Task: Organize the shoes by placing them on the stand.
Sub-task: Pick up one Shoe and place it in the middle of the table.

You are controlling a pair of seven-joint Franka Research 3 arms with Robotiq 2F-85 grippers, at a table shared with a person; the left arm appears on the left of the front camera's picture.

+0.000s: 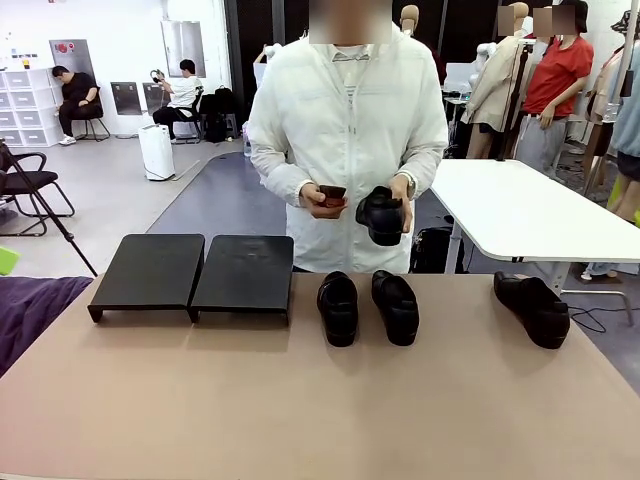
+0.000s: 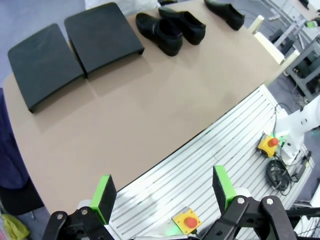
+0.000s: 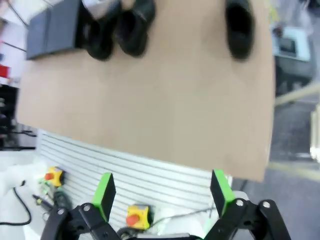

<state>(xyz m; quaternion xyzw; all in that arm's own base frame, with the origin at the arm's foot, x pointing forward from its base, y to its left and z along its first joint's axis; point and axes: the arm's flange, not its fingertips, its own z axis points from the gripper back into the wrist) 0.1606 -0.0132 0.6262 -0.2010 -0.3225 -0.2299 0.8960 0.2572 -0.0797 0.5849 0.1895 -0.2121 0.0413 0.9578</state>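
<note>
Stand [image 1: 190,272] bare. Three shoes [image 1: 338,308] lie right of stand, awaiting placement. Person's hand [image 1: 401,196] holds fourth shoe [image 1: 381,215], probably for handover. Left gripper [image 2: 162,192], right gripper [image 3: 162,191]: jaws wide, empty.

The right wrist view is blurred: the pair of shoes [image 3: 132,30] and the lone shoe [image 3: 239,30] run off its top edge, and the stand [image 3: 52,27] is a grey smear cut by that edge. In the front view a person's hand [image 1: 402,205] covers part of the held shoe [image 1: 378,215], and the dark-red thing [image 1: 332,192] in the other hand [image 1: 318,206] is too small to tell.
</note>
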